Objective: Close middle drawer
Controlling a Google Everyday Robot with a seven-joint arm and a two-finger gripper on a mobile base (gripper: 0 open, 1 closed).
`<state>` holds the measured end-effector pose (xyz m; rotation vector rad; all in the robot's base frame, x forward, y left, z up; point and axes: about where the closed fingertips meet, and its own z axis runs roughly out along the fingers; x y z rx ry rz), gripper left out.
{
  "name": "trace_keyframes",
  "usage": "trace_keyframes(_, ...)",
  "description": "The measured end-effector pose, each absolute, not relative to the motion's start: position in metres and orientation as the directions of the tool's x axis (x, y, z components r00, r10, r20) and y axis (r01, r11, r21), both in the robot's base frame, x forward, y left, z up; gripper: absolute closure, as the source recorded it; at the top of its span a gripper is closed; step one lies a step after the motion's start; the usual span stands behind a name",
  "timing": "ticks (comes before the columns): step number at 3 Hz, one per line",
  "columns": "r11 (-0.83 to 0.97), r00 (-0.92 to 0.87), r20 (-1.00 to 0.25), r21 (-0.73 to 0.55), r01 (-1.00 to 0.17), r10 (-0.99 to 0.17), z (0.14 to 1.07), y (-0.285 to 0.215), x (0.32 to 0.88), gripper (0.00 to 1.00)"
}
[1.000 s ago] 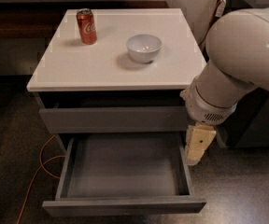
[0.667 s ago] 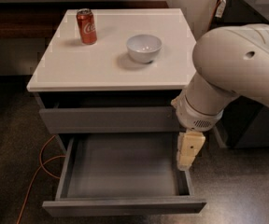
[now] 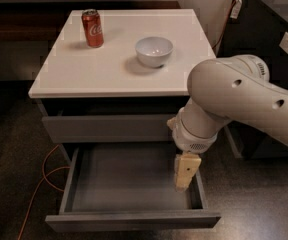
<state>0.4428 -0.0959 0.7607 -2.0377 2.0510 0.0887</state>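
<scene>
The middle drawer (image 3: 134, 220) is pulled far out of the cabinet. It is a wide, shallow grey tray with a flat handleless front panel and nothing visible inside. My gripper (image 3: 183, 183) is beige and points down from the white arm (image 3: 234, 99). It hangs over the right end of the tray, just inside the right side wall (image 3: 200, 186) and behind the front panel. Whether it touches the drawer does not show.
Above the open drawer is a grey drawer with a taller front (image 3: 104, 128), nearly shut. The white cabinet top (image 3: 84, 69) holds a red cola can (image 3: 92, 28) and a white bowl (image 3: 154, 50). An orange cable (image 3: 46, 169) lies on the floor at the left. A dark unit (image 3: 269, 29) stands at the right.
My arm has swung left and forward. The gripper moved from beside the drawer's right edge to over the right end of the tray. The drawer has not moved.
</scene>
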Motion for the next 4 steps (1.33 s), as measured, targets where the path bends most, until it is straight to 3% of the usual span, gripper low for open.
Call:
trace_keyframes(1, -0.008, 0.034, -0.258, -0.103, -0.995, -0.966, 0.730, -0.071, 0.442, 0.15)
trace_keyframes(2, -0.027, 0.040, -0.289, -0.050, -0.998, -0.957, 0.690, -0.043, 0.440, 0.46)
trace_keyframes(4, 0.000, -0.007, -0.310, 0.022, -1.000, -0.951, 0.628, -0.017, 0.434, 0.92)
